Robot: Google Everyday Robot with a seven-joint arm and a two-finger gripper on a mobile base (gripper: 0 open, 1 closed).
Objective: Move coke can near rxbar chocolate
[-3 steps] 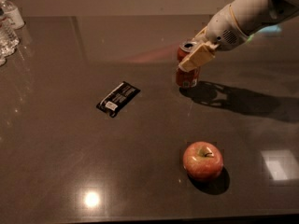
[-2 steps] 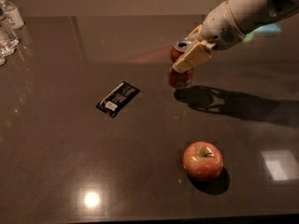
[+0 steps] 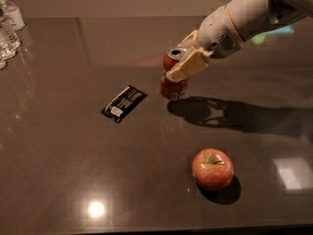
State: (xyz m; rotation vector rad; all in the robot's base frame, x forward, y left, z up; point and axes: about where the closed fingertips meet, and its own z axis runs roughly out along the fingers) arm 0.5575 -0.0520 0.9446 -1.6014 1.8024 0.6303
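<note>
The gripper (image 3: 178,61) is over the middle of the worktop (image 3: 68,160), reaching in from the upper right on a pale arm (image 3: 244,18), and its fingers (image 3: 188,65) are clenched on the can (image 3: 171,88). One tan finger lies across the can's near face and the other shows just behind the silver top, a side grasp across the body that leaves the lower red part and the rim visible. The can leans a little, top toward the arm, which suits a can being carried rather than one standing on its own. The bar (image 3: 123,103) lies flat to the left of the can and slightly nearer the camera, apart from it with bare worktop between them, so the can seems partway to its goal and needs to go further left before being set down. The apple (image 3: 212,168) sits well apart in the near right and is out of the likely path. Whether the can's base is clear of the worktop or touching it is hard to judge, since the arm's shadow (image 3: 230,114) starts right beside it. The far finger is mostly hidden by the can, the arm is cut off at the top right edge, and the bottles (image 3: 9,26) at the far left are only partly in view.
</note>
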